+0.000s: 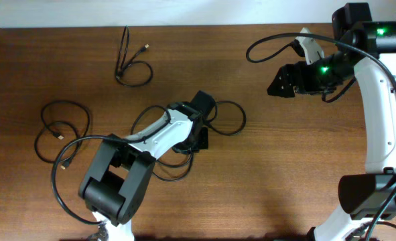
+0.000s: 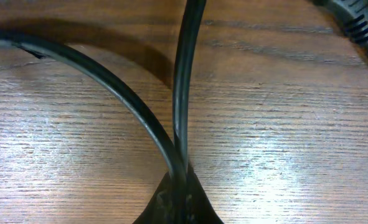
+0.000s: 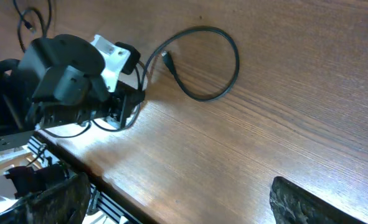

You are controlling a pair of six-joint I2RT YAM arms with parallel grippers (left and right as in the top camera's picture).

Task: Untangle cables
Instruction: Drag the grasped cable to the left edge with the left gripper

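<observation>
We judge the job part done. In the upper left of the overhead view one cable [image 1: 132, 69] lies by itself in a small loop. Another [image 1: 62, 127] lies at the left edge, apart from the first, though we cannot tell whether it crosses the cord running down by the left arm's base.

A single cable sits at centre frame, its loops overlapping on the table [image 1: 285, 174]; this is what remains to be moved. The left gripper [image 2: 179, 208] is pressed together there, pinching two stretches of it where they meet at the bottom of the left wrist view.

The right gripper [image 1: 281, 82] hovers at the upper right, well away from any cable, its fingers [image 3: 305, 202] spread and holding nothing.
</observation>
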